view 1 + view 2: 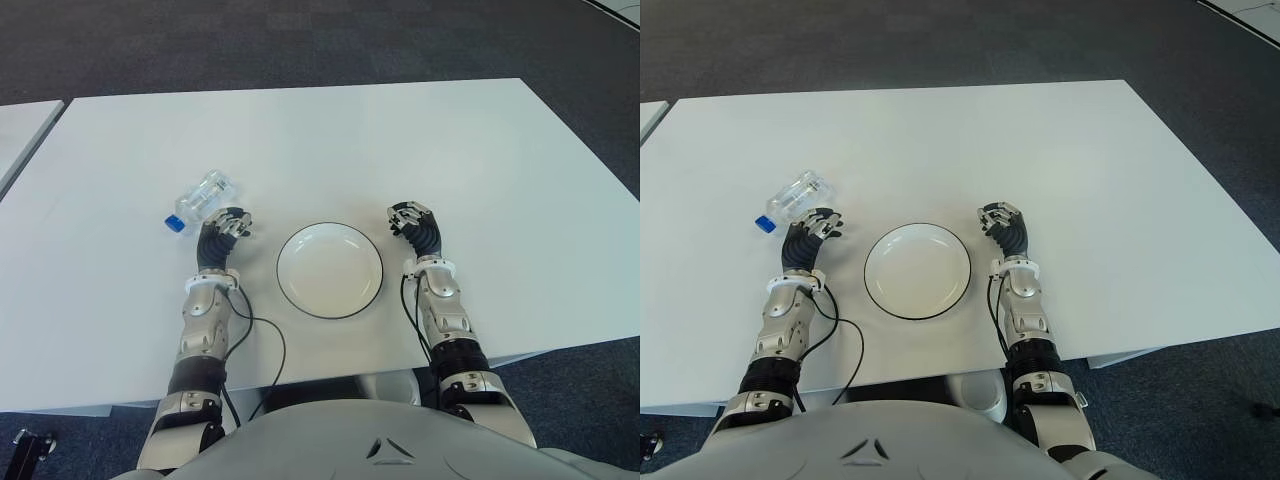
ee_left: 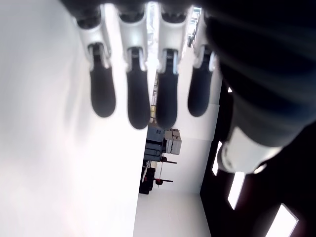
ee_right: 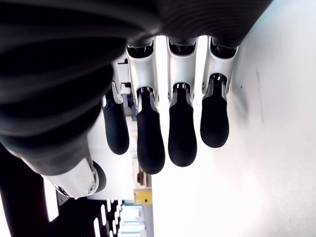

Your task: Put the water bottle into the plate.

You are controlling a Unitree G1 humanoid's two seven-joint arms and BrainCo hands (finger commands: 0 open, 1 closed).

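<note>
From the left eye view, the water bottle lies on its side on the white tabletop, blue cap toward the robot's left, just beyond the left hand and apart from the plate, which sits between the two hands. Clear and seemingly almost empty, it is likely light, thin-walled and smooth, so it may roll or dent under a hard squeeze; a hold across the middle of the barrel looks safest. The right eye view shows the same layout: the right hand shows just right of the plate, holding nothing, and nothing lies between bottle and plate except the left hand itself; a black cable trails along the left forearm near the table edge. In the left wrist view the fingers hang loosely extended, empty, above bare tabletop. The right wrist view shows its fingers likewise relaxed, grasping nothing.
</note>
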